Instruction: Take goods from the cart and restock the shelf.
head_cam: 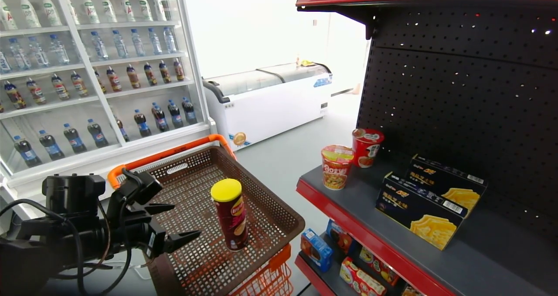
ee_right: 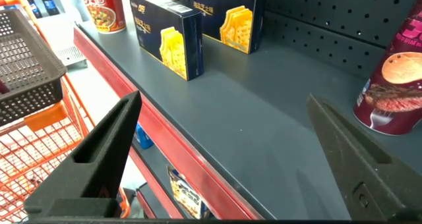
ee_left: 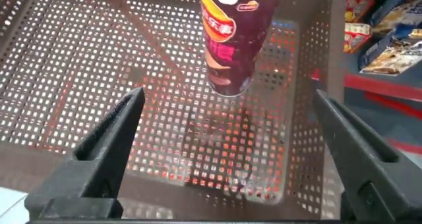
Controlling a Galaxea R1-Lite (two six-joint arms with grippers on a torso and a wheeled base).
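Drinks cooler [head_cam: 87, 69]: glass-fronted, rows of bottles on white shelves, behind the cart.
Shelf [head_cam: 501, 252]: grey deck with a red front edge and a black pegboard back. In the right wrist view the deck [ee_right: 264, 118] runs below the right gripper.
Chest freezer [head_cam: 270, 100]: white, with a sliding glass lid, standing between cooler and shelf.
Cart [head_cam: 266, 200]: brown perforated basket with an orange handle, over an orange wire frame, just beside the shelf's front edge. The mesh floor [ee_left: 79, 66] lies under the left gripper.
Left gripper [head_cam: 185, 221]: held over the near side of the basket. Fingers spread wide, nothing between them [ee_left: 229, 100].
Right gripper [ee_right: 224, 102]: above the shelf deck near its front edge. Fingers spread wide, nothing grasped.
Dark boxes [head_cam: 418, 211]: two, with yellow print, upright on the deck, one behind the other [head_cam: 447, 182]. Both appear in the right wrist view [ee_right: 165, 36], [ee_right: 227, 16].
Chips can [head_cam: 231, 219]: dark red with a yellow lid, upright on the basket floor. It stands ahead of the left gripper, in line with the gap between its fingers, apart from them [ee_left: 234, 46].
Cup noodles [head_cam: 336, 167]: one yellow-orange tub near the deck's end, also in the right wrist view [ee_right: 102, 6]. A red tub [head_cam: 367, 148] stands just behind it.
Second can [ee_right: 395, 85]: dark red, upright on the deck by the pegboard.
Lower-shelf packets [head_cam: 316, 248]: blue and red packs below the deck.
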